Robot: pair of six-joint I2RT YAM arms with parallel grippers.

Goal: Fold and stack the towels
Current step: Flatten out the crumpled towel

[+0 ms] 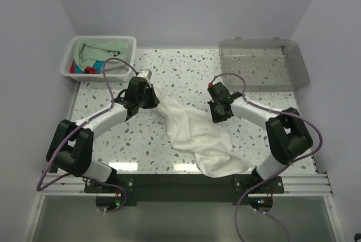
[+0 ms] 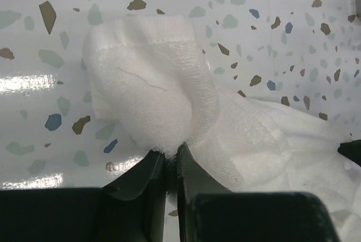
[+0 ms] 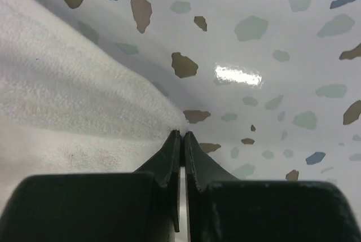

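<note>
A white towel (image 1: 197, 135) lies crumpled on the speckled table between the two arms. My left gripper (image 1: 153, 96) is shut on its far left corner. In the left wrist view the cloth (image 2: 152, 84) bunches up out of the closed left gripper (image 2: 172, 160). My right gripper (image 1: 216, 117) sits at the towel's right edge. In the right wrist view this gripper (image 3: 183, 135) is shut, its tips pinching the towel's edge (image 3: 67, 95). The cloth is caught between the fingertips. A pale mint green towel (image 1: 104, 50) and a turquoise-and-red one (image 1: 84, 68) lie in the basket.
A white slatted basket (image 1: 125, 42) stands at the far left corner of the table. A clear grey plastic tray (image 1: 293, 67) stands at the far right. Purple cables loop off both arms. White walls close in the table on three sides.
</note>
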